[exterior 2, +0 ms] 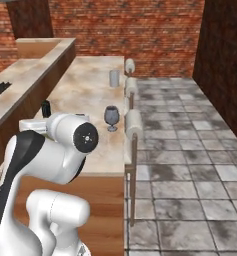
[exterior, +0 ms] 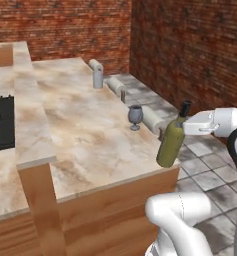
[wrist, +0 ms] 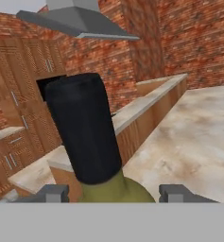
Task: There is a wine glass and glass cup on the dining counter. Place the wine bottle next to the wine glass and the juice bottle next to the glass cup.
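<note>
While we hold wine bottle (exterior: 170, 145) tilted over near corner of tabletop (exterior: 90, 130), jaws of gripper (wrist: 113, 193) pinch it at shoulder, dark neck rising between fingertips (wrist: 54, 193). Wine glass (exterior: 135, 117) upright on tabletop, just beyond bottle, apart from it. Glass cup (exterior: 98, 79) well beyond wine glass, near same edge. Stools (exterior 2: 134, 122) beside wine glass.

Olive-green wine bottle (exterior: 170, 145) with black neck, dark bluish-grey wine glass (exterior: 135, 116), beige marbled dining counter (exterior: 85, 125)
</note>
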Controlling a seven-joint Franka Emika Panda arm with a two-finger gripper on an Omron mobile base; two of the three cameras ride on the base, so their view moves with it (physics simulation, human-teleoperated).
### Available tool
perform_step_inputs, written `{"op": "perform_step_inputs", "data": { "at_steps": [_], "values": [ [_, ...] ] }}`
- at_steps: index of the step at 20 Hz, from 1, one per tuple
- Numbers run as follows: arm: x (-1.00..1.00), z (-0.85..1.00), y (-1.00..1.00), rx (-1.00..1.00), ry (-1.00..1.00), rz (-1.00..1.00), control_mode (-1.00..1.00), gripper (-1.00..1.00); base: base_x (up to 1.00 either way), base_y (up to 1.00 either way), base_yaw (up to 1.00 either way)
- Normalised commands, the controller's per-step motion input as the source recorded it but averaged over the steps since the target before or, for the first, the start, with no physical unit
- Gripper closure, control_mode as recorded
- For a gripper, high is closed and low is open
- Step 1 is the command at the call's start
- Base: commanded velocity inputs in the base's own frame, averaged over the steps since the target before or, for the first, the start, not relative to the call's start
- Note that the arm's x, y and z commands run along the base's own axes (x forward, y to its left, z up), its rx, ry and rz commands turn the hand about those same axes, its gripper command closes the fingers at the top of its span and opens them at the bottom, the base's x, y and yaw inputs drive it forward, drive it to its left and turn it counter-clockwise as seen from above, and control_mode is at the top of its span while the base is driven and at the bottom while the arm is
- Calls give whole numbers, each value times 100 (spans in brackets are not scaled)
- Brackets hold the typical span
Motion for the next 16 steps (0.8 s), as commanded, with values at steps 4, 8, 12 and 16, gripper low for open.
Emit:
{"op": "perform_step_inputs", "data": {
  "at_steps": [4, 8, 12, 16],
  "values": [
    [0, 0, 0, 0, 0, 0, 100, 100, 30, -41, 19],
    [0, 0, 0, 0, 0, 0, 100, 100, 57, -30, 21],
    [0, 0, 0, 0, 0, 0, 100, 100, 54, -32, 21],
    [0, 0, 0, 0, 0, 0, 100, 100, 28, -16, 6]
  ]
}}
